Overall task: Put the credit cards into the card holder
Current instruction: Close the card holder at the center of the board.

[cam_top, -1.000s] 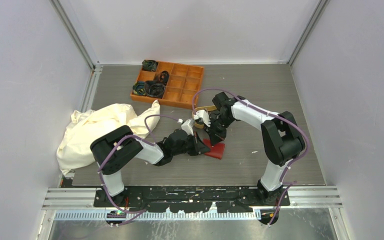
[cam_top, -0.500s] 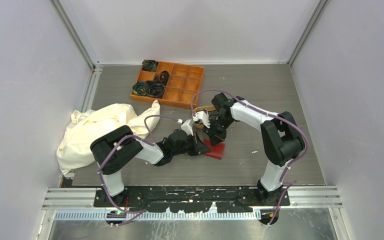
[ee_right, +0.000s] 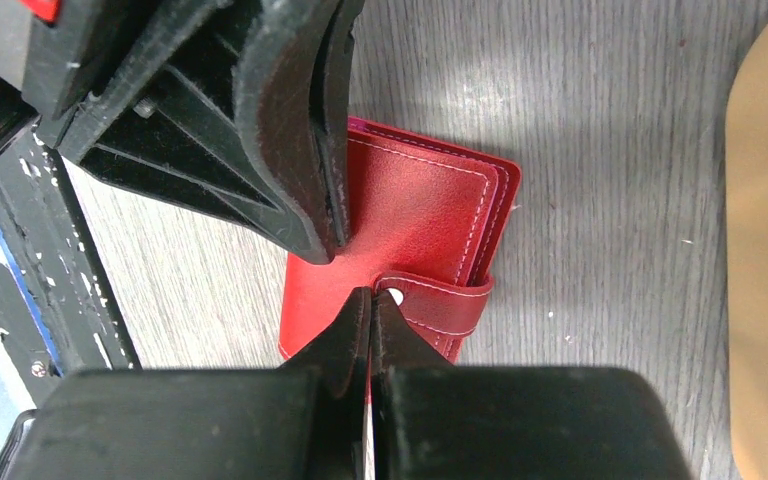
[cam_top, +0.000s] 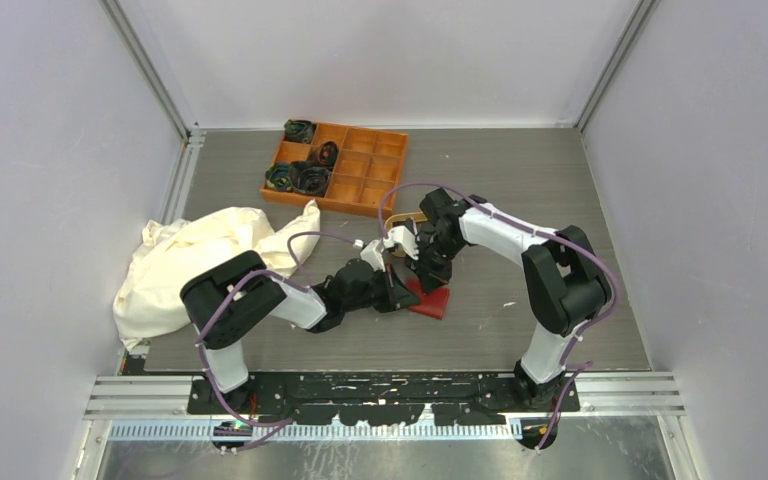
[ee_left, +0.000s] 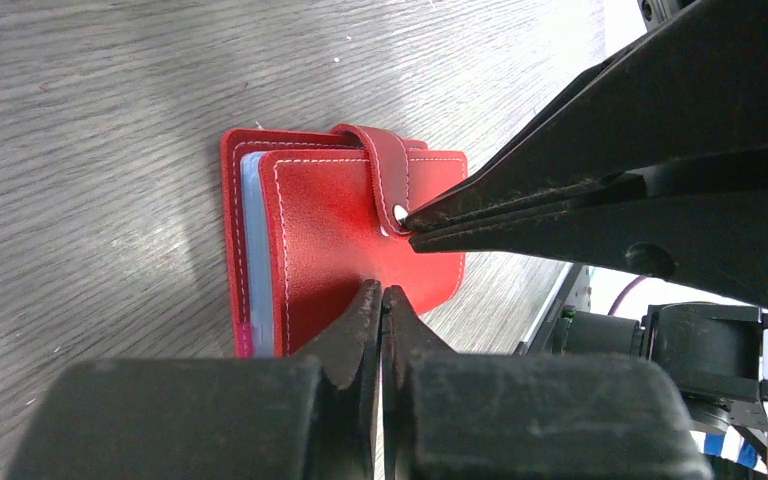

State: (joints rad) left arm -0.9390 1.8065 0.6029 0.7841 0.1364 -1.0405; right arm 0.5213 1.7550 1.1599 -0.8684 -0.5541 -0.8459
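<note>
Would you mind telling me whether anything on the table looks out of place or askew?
The cream cloth lies crumpled at the left, spilling past the table edge. The card holder lies closed, strap over its cover, with the shut left hand and right hand tips against it.

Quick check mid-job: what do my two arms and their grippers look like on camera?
The left arm and right arm have white links between chunky black joints, with purple cables looping along them. The left gripper and right gripper have matte black, wedge-shaped fingers tapering to thin tips, scuffed along the edges.
</note>
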